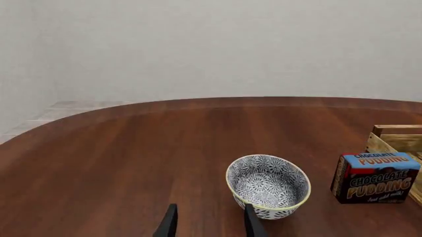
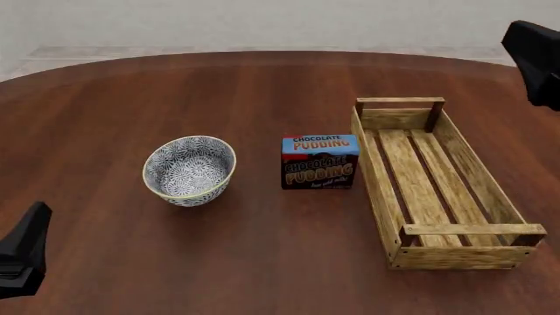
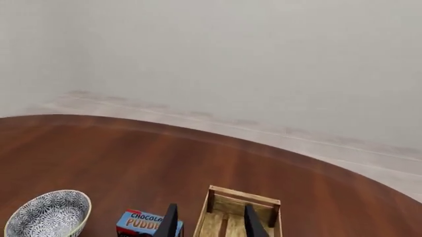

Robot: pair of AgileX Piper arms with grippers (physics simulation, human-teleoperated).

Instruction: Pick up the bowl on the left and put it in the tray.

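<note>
The job is only starting. The bowl is sitting on the bench, just ahead of the left tool, whose fingers are apart and holding nothing. The tray is waiting without the bowl, to the right of the pudding box.

front cam sits high on the arms' side, looking down on the pudding box mid-table. left wrist cam is low and near, facing the bowl beside that box. right wrist cam sits higher, further back. all three share box, bowl and tray
</note>
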